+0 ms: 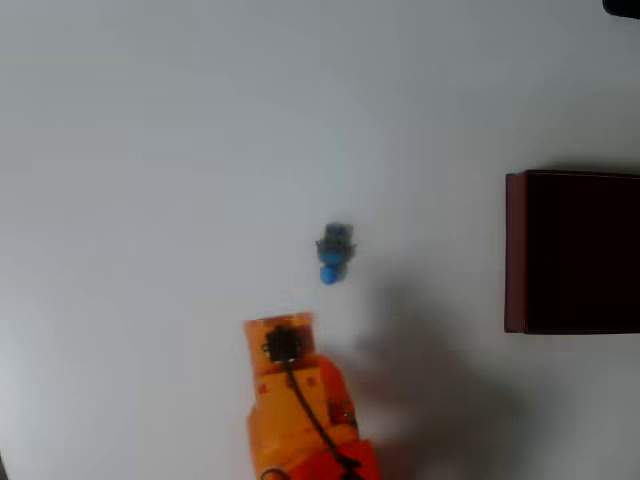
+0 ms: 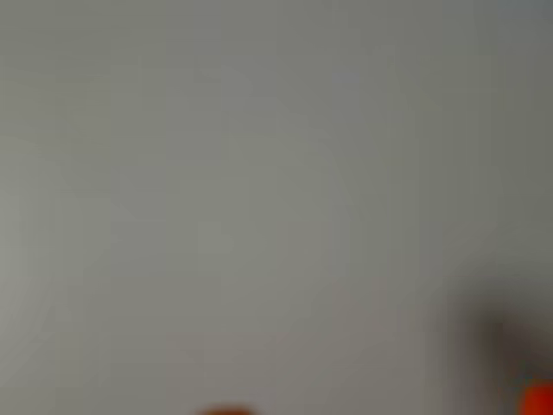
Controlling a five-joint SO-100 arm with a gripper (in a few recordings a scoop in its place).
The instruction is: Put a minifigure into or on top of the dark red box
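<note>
The minifigure (image 1: 334,252) lies on the white table near the middle of the overhead view, its bright blue round head pointing toward the lower edge. The dark red box (image 1: 573,251) stands at the right edge, with maroon walls and a nearly black inside. My orange arm comes up from the bottom edge. Its gripper end (image 1: 279,327) sits just below and left of the figure, apart from it. The arm's body hides the fingers from above. The wrist view is a blurred grey surface with orange bits at its lower edge.
White tabletop (image 1: 150,150) spreads all around the figure and between it and the box. A small dark object (image 1: 624,6) peeks in at the top right corner. A dark blur (image 2: 501,337) sits low right in the wrist view.
</note>
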